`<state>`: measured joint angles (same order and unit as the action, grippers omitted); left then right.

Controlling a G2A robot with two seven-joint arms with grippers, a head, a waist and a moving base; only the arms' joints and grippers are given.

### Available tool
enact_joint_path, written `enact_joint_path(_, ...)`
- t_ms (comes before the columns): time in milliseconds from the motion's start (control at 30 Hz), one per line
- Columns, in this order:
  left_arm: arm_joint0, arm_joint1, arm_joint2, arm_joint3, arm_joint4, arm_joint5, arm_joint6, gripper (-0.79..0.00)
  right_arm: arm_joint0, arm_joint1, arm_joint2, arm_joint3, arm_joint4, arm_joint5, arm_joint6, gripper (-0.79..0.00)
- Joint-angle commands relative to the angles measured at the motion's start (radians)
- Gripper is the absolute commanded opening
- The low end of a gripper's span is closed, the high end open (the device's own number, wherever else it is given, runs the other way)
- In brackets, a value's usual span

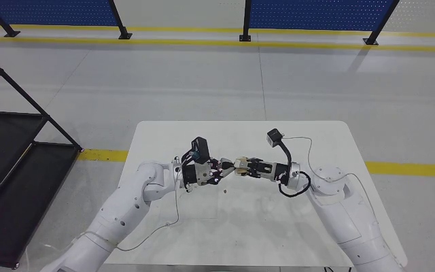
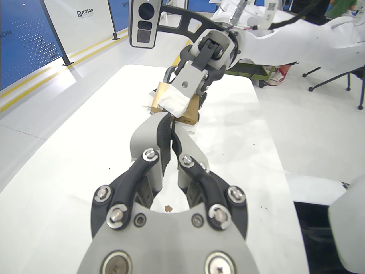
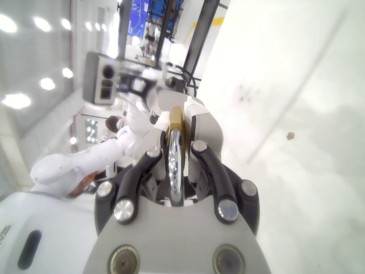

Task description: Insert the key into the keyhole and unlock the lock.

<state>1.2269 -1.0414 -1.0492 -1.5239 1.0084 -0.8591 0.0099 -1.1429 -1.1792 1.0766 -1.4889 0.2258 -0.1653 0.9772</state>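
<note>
A brass padlock (image 2: 191, 111) hangs above the middle of the white table (image 1: 306, 224). My right gripper (image 3: 175, 112) is shut on it, with the silver shackle (image 3: 174, 158) running back between its fingers. Facing it, my left gripper (image 2: 170, 121) is shut, its tips pressed against the padlock's bottom face. The key is pinched between its black pads (image 2: 164, 141) and almost entirely hidden. In the top view the left gripper (image 1: 228, 169) and right gripper (image 1: 243, 166) meet tip to tip at the padlock (image 1: 238, 163).
A small brown crumb (image 2: 168, 208) lies on the table under the grippers. A black rack (image 1: 27, 170) stands on the floor off the table's left side. Blue barrier panels (image 1: 61, 10) line the far floor.
</note>
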Motion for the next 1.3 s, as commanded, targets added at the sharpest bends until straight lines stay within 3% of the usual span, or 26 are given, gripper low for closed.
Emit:
enact_joint_path(0,0.003,0.000,-0.002,-0.002,0.001,0.001,0.004,-0.785,0.000,0.000,0.000,0.000,0.000,0.000,0.000,-0.785)
enact_joint_path(1267,0.038,0.000,-0.039,-0.023,0.051,0.017,0.017,-0.785,0.000,0.000,0.000,0.000,0.000,0.000,0.000,-0.785)
